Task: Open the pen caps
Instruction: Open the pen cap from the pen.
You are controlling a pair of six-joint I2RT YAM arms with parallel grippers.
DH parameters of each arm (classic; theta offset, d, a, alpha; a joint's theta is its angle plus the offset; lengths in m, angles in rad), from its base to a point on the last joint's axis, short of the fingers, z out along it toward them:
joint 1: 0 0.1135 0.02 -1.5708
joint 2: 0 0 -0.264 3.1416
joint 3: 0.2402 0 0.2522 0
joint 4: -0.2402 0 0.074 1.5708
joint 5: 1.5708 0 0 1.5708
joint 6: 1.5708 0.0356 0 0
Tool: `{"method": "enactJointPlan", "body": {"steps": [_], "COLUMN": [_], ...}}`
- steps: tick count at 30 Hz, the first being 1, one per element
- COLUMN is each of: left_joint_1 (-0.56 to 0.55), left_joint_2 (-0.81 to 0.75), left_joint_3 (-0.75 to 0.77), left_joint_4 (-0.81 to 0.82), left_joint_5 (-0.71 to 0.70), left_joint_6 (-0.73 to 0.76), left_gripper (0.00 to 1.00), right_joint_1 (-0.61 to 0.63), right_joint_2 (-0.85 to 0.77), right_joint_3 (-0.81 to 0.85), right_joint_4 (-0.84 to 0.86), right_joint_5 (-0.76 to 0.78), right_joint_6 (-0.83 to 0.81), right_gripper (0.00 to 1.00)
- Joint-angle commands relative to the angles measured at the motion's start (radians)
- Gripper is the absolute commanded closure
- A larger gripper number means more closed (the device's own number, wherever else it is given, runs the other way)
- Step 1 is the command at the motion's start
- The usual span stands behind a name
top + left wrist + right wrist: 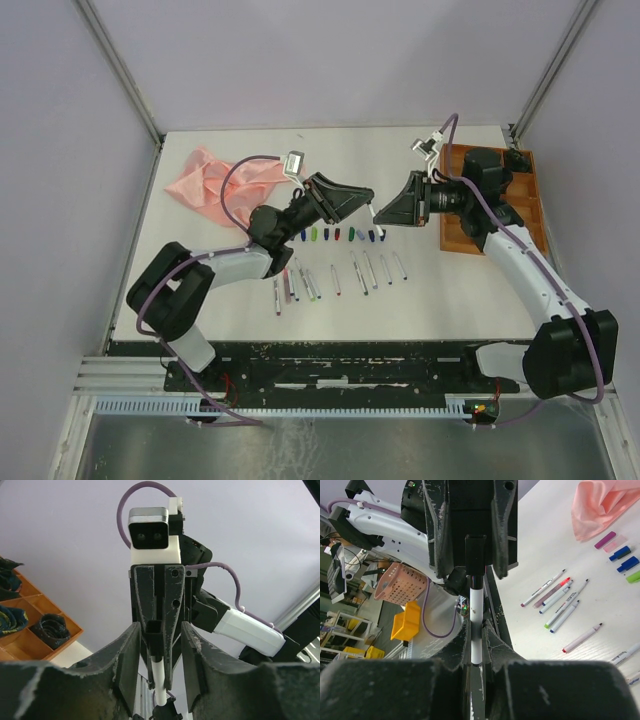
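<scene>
I see the pen [476, 625] level above the tabletop [450, 290], its long axis running front-back. My right fingers [495, 647] clamp the barrel. The left fingers [437, 530] stand apart around its dark end.

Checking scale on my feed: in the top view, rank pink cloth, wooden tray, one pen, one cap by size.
1. pink cloth, wooden tray: alike, tray partly hidden
2. pen
3. cap

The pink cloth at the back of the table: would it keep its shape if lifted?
Probably not: the pink cloth lies crumpled in soft folds, so it would likely droop. It looks thin, so probably light, and may slide on the smooth table.
</scene>
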Motion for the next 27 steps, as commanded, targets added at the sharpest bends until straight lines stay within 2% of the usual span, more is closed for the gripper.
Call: {"method": "enactJointPlan", "body": {"steps": [1,6,10,12,16,18,23,27], "left_joint_1": [0.002,0.001,0.001,0.000,-0.002,-0.009,-0.040,-0.047], "left_joint_2": [0.013,0.012,0.014,0.016,0.009,0.000,-0.025,-0.052], "left_joint_3": [0.038,0.040,0.034,0.028,0.014,0.010,0.007,0.001], "left_joint_4": [0.098,0.100,0.100,0.098,0.090,0.069,-0.008,-0.069], "left_joint_5": [0.040,0.057,0.066,0.064,0.051,0.039,-0.001,-0.053], "left_joint_6": [-0.070,-0.070,-0.064,-0.056,-0.031,-0.006,0.083,0.153], "left_gripper": [0.58,0.73,0.96,0.97,0.97,0.97,0.97,0.97], "right_joint_1": [0.009,0.009,0.010,0.009,0.009,0.009,0.017,0.026], "right_joint_2": [0.010,0.014,0.014,0.011,-0.005,-0.015,-0.019,-0.027], "right_joint_3": [0.037,0.043,0.045,0.048,0.044,0.038,0.035,0.037], "right_joint_4": [-0.032,-0.057,-0.066,-0.077,-0.102,-0.102,-0.101,-0.114], "right_joint_5": [-0.013,-0.010,-0.007,-0.003,0.023,0.036,0.049,0.059], "right_joint_6": [-0.069,-0.090,-0.102,-0.116,-0.150,-0.156,-0.159,-0.173], "right_gripper": [1.00,1.00,1.00,0.97,0.67,0.57,0.55,0.60]}}
